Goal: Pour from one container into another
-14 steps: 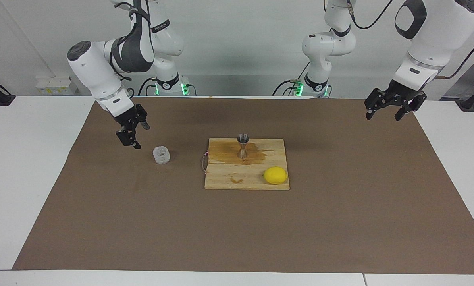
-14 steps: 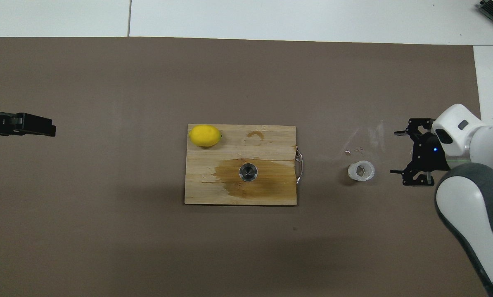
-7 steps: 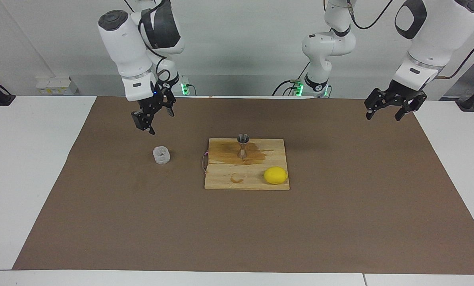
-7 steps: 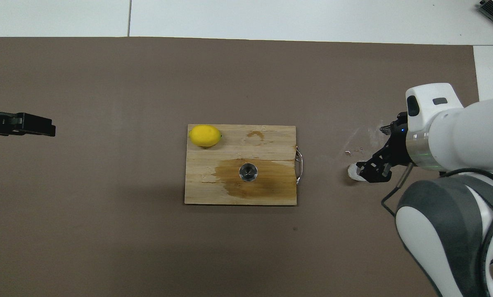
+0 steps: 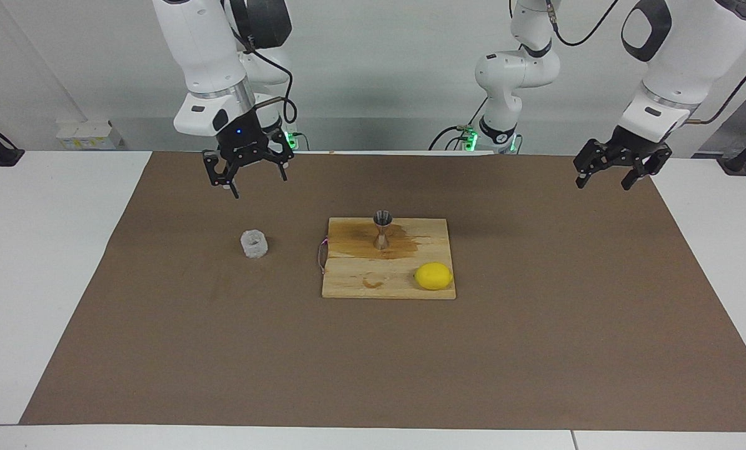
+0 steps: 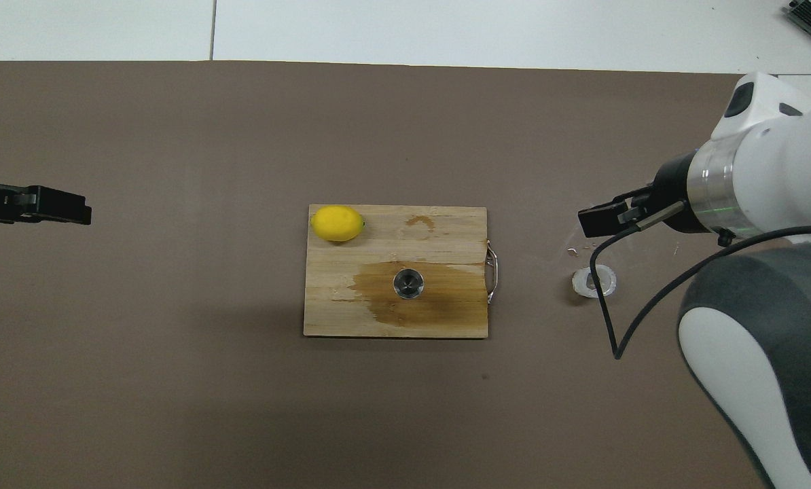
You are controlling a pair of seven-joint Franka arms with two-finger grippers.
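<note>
The clear knobbly cup (image 5: 253,244) stands upright on the brown mat toward the right arm's end, also in the overhead view (image 6: 595,282). The silvery hourglass jigger (image 5: 382,229) stands upright on the wooden board, in a dark wet patch; it shows from above (image 6: 408,282). My right gripper (image 5: 257,184) is open and empty, up in the air over the mat, well above the cup and apart from it; it also shows in the overhead view (image 6: 601,221). My left gripper (image 5: 603,182) waits open and empty over the mat's edge at the left arm's end (image 6: 66,207).
A wooden board (image 5: 360,284) with a small metal handle lies mid-table. A yellow lemon (image 5: 433,275) rests on the board's corner farther from the robots. A few droplets lie on the mat (image 6: 174,407) beside the cup.
My right arm has swung up and turned: its gripper rose from lower in the air near the cup to high above it. The cup, jigger and left arm have not moved.
</note>
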